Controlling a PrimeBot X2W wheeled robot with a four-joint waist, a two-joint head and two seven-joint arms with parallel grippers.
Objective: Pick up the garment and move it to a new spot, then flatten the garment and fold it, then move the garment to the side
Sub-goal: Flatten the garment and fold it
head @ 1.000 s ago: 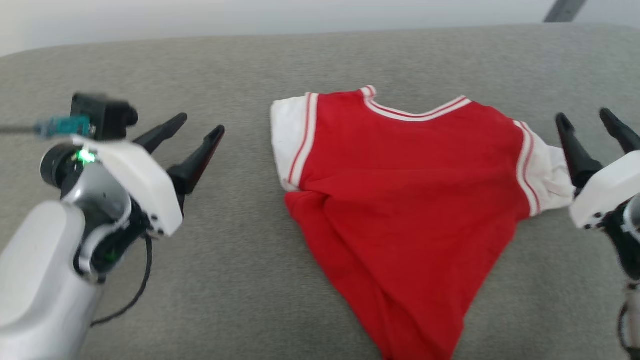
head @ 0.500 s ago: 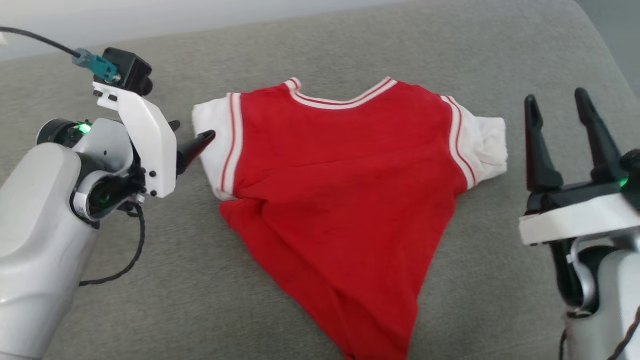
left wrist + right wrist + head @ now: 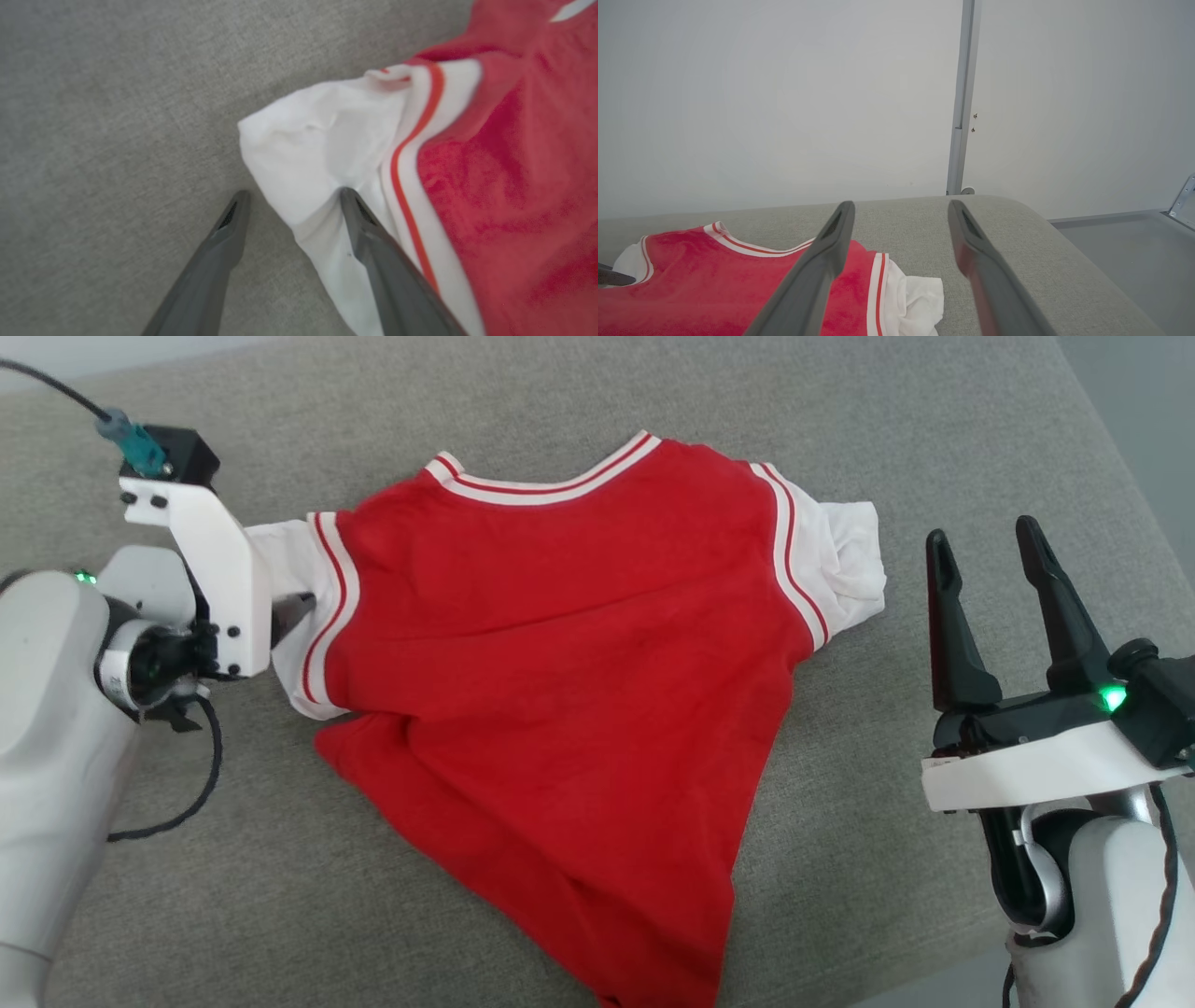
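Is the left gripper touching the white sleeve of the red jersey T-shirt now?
Touching. In the left wrist view one finger of the left gripper presses into the white sleeve, which dimples at its tip; the jaws stand open.

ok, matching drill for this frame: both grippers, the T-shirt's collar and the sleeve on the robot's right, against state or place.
Things
1. left gripper
2. right gripper
3. collar
4. right sleeve

States
A. white, bunched up on the grey upholstery
B. open, apart from the T-shirt, off to its right
C. open, straddling the edge of the white left sleeve
D. white-and-red striped, at the T-shirt's far edge

Pairs: 1-C, 2-B, 3-D, 4-A
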